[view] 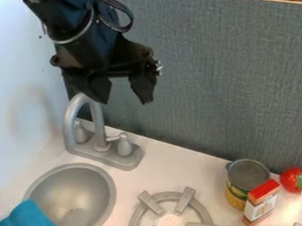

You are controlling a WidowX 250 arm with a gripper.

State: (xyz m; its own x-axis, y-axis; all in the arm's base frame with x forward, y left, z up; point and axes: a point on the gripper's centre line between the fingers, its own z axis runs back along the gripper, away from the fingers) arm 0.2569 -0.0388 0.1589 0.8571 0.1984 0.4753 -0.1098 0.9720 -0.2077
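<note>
The jaws (124,98) hang apart above the faucet (99,134), in front of the gray wall (210,70), near its left edge.

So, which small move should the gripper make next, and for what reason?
Probably a small sideways shift away from the faucet before any lowering: the open, empty gripper hangs high, one tip looking close to the curved spout.

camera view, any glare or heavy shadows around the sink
Camera view: no harsh glare at the sink, just a soft sheen low in its bowl; a faint, soft-edged shade on the white wall beside the faucet; the black gripper is dark enough to hide much of its detail.
</note>
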